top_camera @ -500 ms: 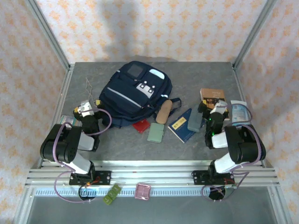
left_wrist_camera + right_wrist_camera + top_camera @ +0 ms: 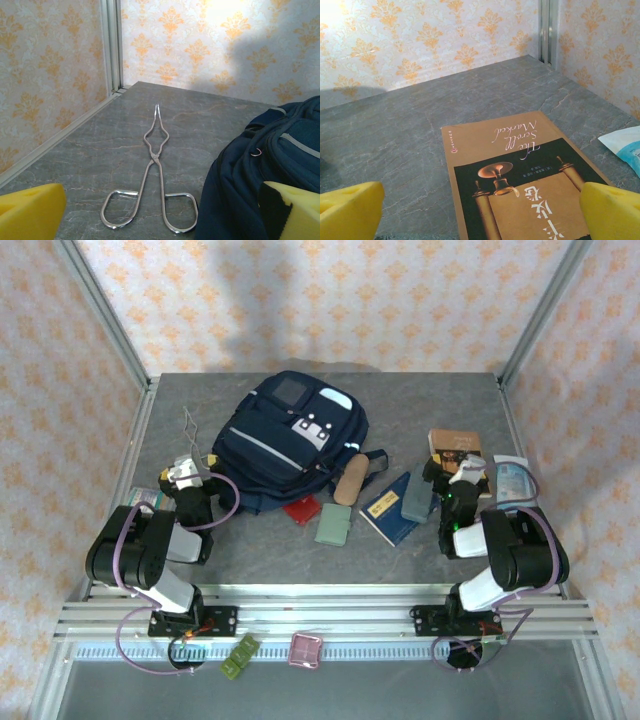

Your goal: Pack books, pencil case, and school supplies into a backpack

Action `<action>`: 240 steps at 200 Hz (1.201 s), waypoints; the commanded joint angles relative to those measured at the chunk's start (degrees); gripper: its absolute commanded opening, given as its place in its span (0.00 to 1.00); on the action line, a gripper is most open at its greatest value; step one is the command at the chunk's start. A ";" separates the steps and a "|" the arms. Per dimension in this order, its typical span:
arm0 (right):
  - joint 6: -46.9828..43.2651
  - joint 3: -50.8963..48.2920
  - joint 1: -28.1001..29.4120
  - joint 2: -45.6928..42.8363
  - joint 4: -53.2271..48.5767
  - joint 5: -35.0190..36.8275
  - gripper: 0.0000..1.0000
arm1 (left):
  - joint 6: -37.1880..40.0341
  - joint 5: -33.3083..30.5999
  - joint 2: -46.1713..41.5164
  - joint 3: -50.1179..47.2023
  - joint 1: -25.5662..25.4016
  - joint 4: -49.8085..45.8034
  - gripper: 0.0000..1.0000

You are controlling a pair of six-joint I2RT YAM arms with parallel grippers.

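Nothing has shifted. My left end effector (image 2: 186,467) and right end effector (image 2: 462,469) both gape wide and empty. The brown book (image 2: 520,180) lies under the right, the backpack (image 2: 285,445) just left of centre; packing looks unstarted.

The navy backpack (image 2: 290,440) lies flat mid-table (image 2: 420,400). The tan pencil case (image 2: 348,480) rests against its near-right edge, with the red case (image 2: 302,509) and pale green case (image 2: 333,523) just nearer. The dark blue book (image 2: 385,515) touches the grey slab (image 2: 417,499). The 2 arms sit folded: the left gripper (image 2: 185,472) is beside the backpack, and the right gripper (image 2: 462,472) is by the brown book (image 2: 455,445).
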 commanded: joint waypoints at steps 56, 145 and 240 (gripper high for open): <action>-1.05 0.90 -0.24 -0.43 0.31 -0.33 1.00 | -0.47 1.21 -0.55 1.10 0.06 -0.51 1.00; -1.05 0.86 -0.24 -0.41 0.34 -0.39 1.00 | -0.52 1.32 -0.60 1.19 0.13 -0.69 1.00; 7.78 23.43 -0.24 -11.44 -37.28 -1.78 1.00 | -0.81 -6.75 -12.58 9.34 -2.37 -22.61 0.99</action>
